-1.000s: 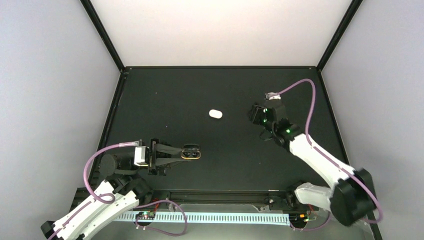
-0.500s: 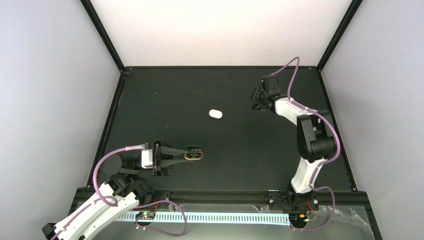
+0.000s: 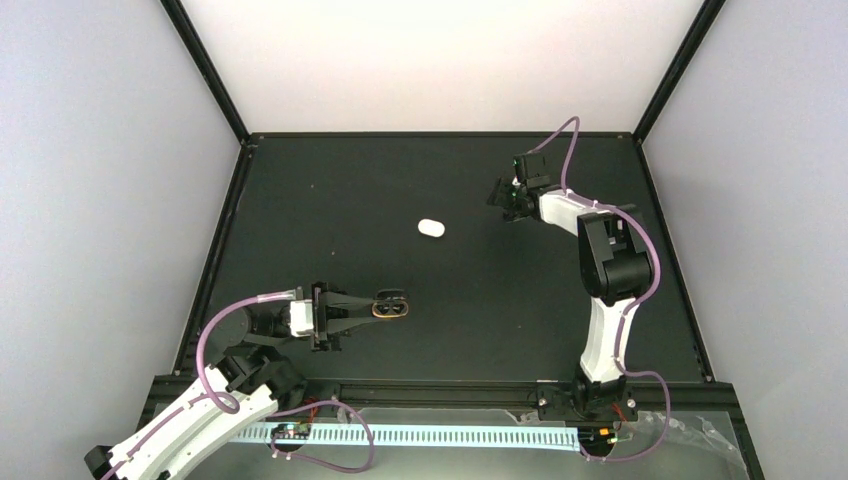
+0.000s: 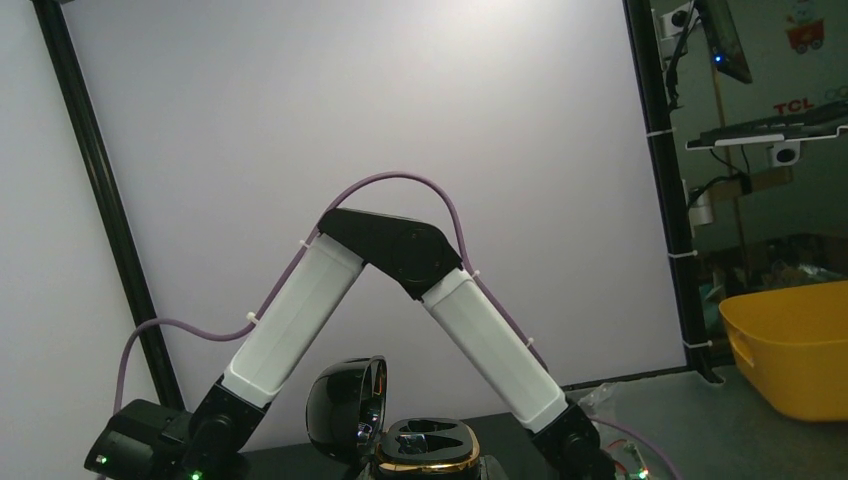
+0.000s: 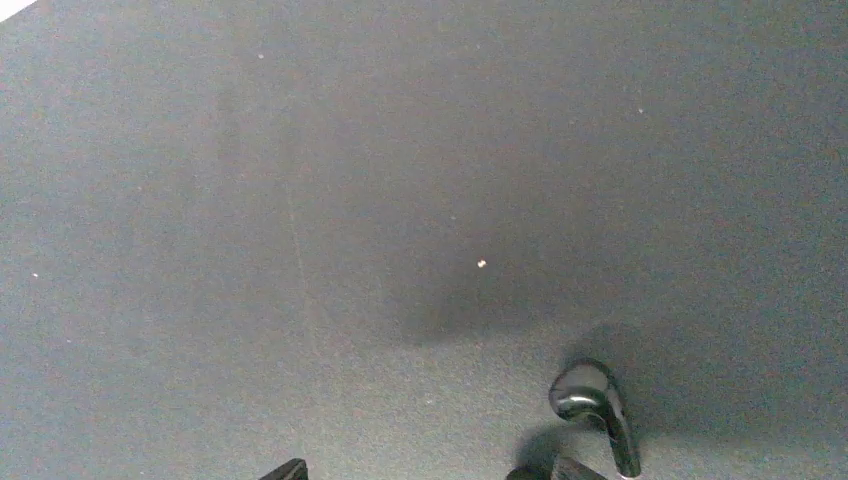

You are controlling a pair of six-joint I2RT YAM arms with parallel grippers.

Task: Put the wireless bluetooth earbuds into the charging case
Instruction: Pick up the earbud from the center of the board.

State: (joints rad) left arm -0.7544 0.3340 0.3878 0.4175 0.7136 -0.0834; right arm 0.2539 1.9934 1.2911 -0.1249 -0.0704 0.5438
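Starting on the left of the desk: our left fingers are clamped on the charging case, down near the front edge. It's a glossy black case with a gold rim, and it's flipped open, so from above we see its two dark wells side by side. In the left wrist view the same case sits at the bottom middle, with its rounded lid standing up on the left. Behind it the right arm bends into an upside-down V, and a yellow bin sits off to the right.

Moving toward the middle, a small white oval piece lies alone on the desk, well apart from both sets of fingers. We can't tell from above what it is.

Over on the right, the arm reaches to the far right part of the desk. In the right wrist view the tips of the right fingers peek in at the bottom edge. They stand apart with a small black piece, likely the other earbud, between them by the right-hand tip, so they're open and gripping nothing. A glossy black earbud lies on the desk just beside the right-hand tip, its stem pointing toward the bottom edge. We can't tell whether it touches that tip. It's well apart from the case across the desk. From above it's too small and dark to pick out.
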